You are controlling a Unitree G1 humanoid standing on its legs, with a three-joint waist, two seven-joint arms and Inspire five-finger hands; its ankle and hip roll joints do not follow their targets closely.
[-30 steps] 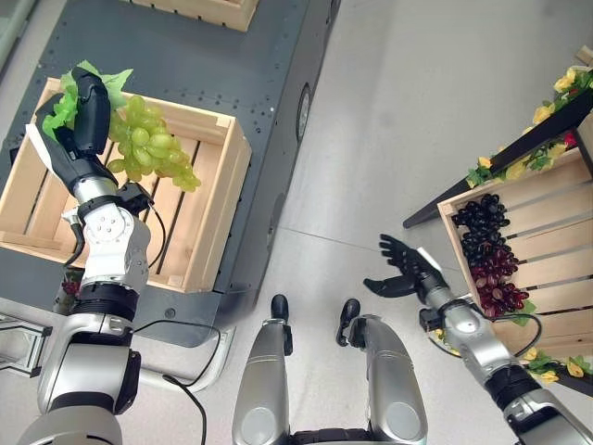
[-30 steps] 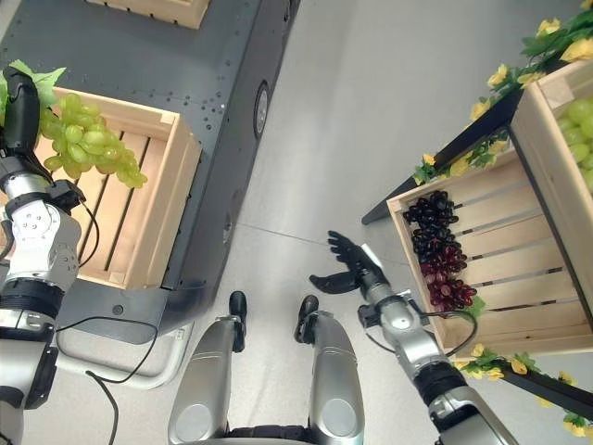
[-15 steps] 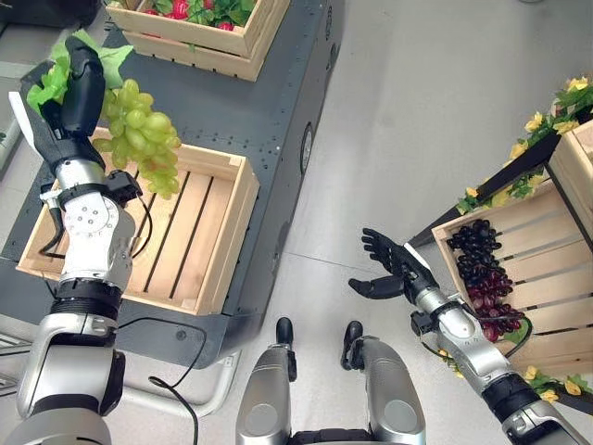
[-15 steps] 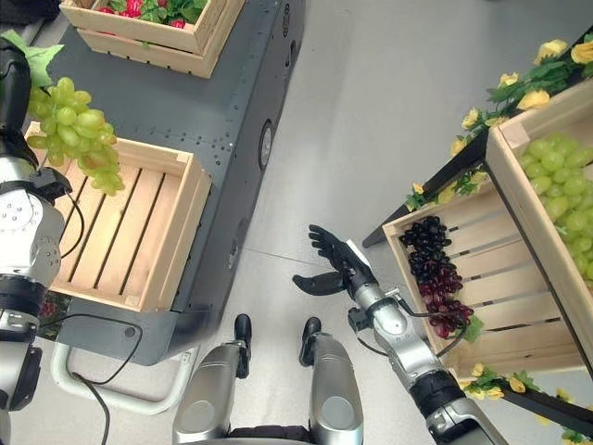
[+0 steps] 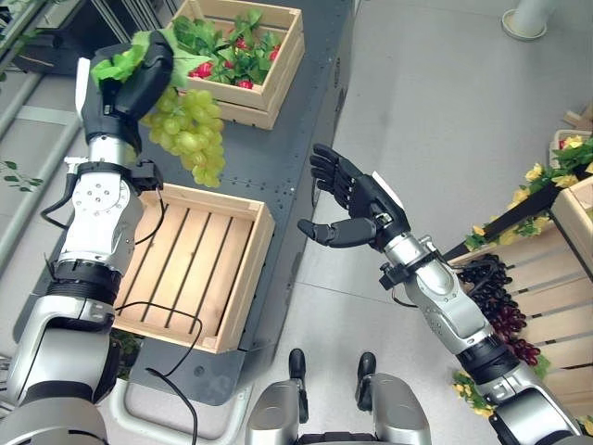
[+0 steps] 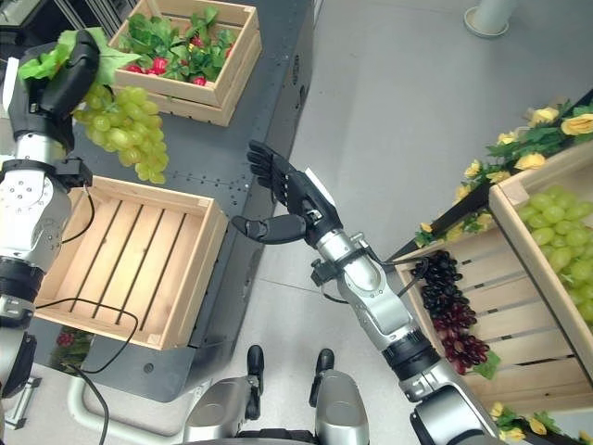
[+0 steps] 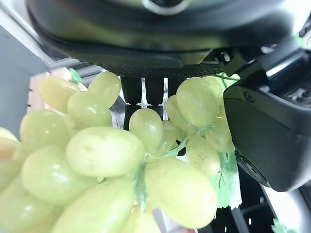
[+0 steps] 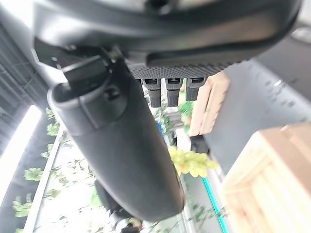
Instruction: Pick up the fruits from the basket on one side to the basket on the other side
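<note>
Green grapes [image 5: 190,134] hang from the left robot hand [image 5: 130,88], which is clamped round the leafy top of the bunch, up in the air over the gap between two crates on the dark table [image 5: 278,139]. Top of the bunch is buried under the fingers and leaves, so can't really see the stem. Up close in the left wrist view the grapes [image 7: 107,160] crowd the palm.

Below sits a bare slatted crate [image 5: 195,264]; further back is a crate with red fruit and leaves [image 5: 243,56], cut off at the top edge. Off to the right, a shelf crate holds dark grapes [image 6: 449,306], half hidden by the right forearm, and another has more green grapes [image 6: 561,232].

Right robot hand [image 5: 357,199] floats over the floor beside the table, fingers spread, thumb out, holding nothing.
</note>
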